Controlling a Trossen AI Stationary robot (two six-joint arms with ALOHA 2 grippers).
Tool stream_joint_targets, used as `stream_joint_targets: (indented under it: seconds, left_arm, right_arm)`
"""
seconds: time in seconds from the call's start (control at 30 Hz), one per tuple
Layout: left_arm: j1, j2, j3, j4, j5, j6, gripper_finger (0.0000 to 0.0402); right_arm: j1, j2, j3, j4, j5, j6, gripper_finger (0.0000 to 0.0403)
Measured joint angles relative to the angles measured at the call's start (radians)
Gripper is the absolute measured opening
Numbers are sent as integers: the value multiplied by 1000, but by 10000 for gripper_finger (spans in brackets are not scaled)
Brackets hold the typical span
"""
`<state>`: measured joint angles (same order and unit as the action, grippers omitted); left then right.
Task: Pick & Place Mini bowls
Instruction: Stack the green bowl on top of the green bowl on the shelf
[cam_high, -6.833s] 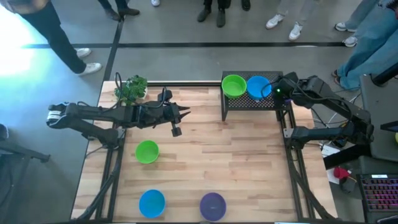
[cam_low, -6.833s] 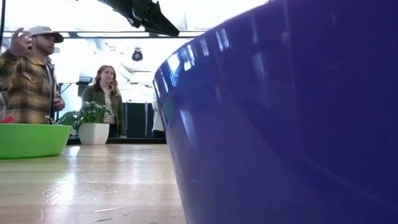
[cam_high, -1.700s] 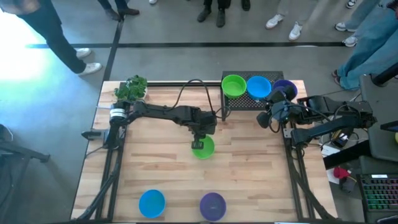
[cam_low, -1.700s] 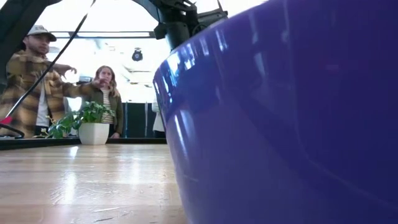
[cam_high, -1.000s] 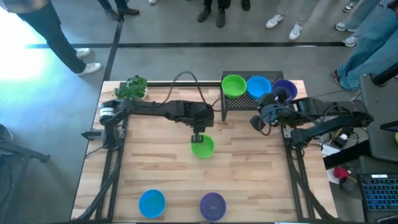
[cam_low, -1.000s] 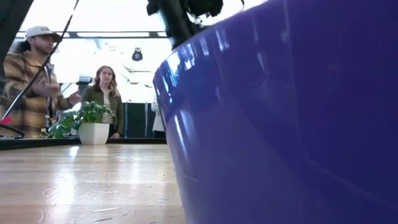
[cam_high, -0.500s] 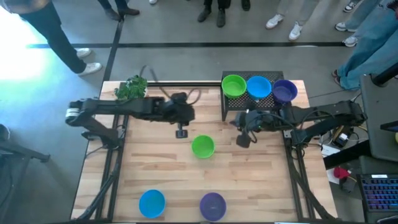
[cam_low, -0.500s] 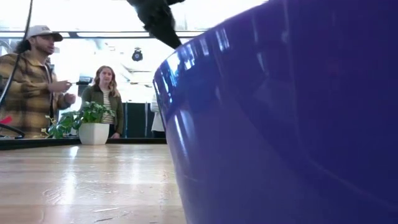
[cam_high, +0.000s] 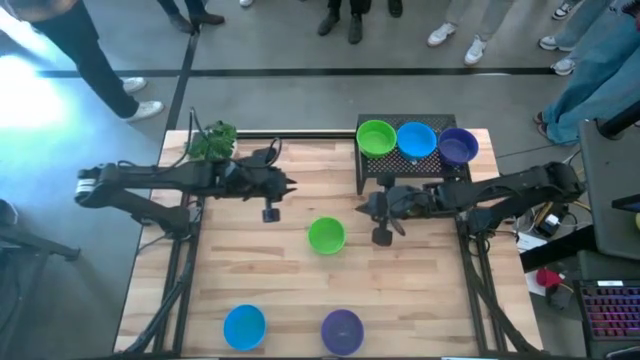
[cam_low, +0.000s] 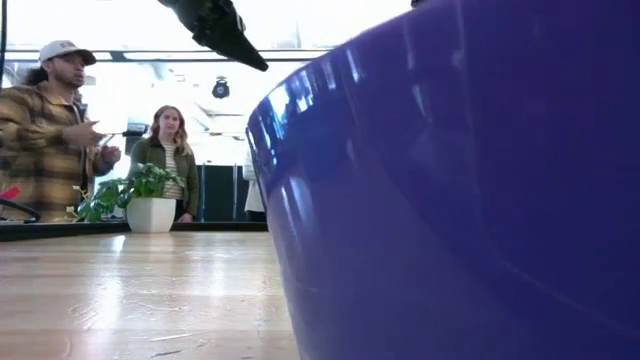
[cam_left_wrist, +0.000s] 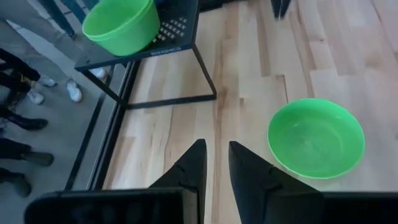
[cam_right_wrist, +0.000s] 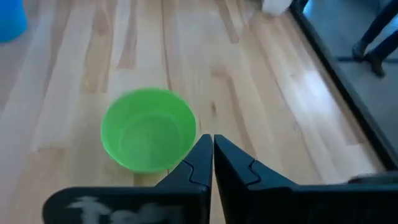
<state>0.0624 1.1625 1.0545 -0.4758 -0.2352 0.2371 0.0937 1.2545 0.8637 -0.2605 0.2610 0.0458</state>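
So the green bowl (cam_high: 326, 236) sits alone mid-table, nobody holding it. Right gripper (cam_high: 381, 237) hovers just beside it, fingers pinched together with nothing in them. Left gripper (cam_high: 270, 214) hangs a bit farther off on the bowl's other side, fingers narrowly apart, empty too. Three more bowls (cam_high: 416, 140) sit on the black rack (cam_high: 400, 166) behind the right gripper.

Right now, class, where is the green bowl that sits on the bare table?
In the high view, the green bowl sits mid-table, between the left gripper and right gripper, just before the black rack.
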Motion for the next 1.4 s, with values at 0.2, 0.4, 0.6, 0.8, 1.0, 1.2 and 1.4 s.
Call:
stream_joint_targets:
  seconds: [0.2, 0.4, 0.6, 0.8, 1.0, 1.2, 1.4]
  left_arm:
    - [0, -13, -13, 12, 0, 12, 62]
    - [0, -8, -13, 14, 1, 25, 62]
    - [0, -8, -13, 13, 1, 25, 62]
    - [0, -8, -14, 13, 1, 24, 62]
    - [0, -8, -14, 13, 2, 23, 62]
    - [0, -8, -18, 12, 1, 23, 62]
    - [0, -7, -31, 11, 2, 22, 62]
  right_arm:
    - [0, 111, 9, 15, 1, 14, 50]
    - [-1, 249, 60, 15, 2, 36, 93]
    - [-13, 374, 114, 15, 3, 76, 105]
    - [-39, 467, 147, 18, -2, 93, 97]
    - [-48, 484, 157, 33, -10, 108, 86]
    - [-49, 475, 156, 40, -11, 123, 77]
    - [-51, 484, 148, 41, -35, 138, 72]
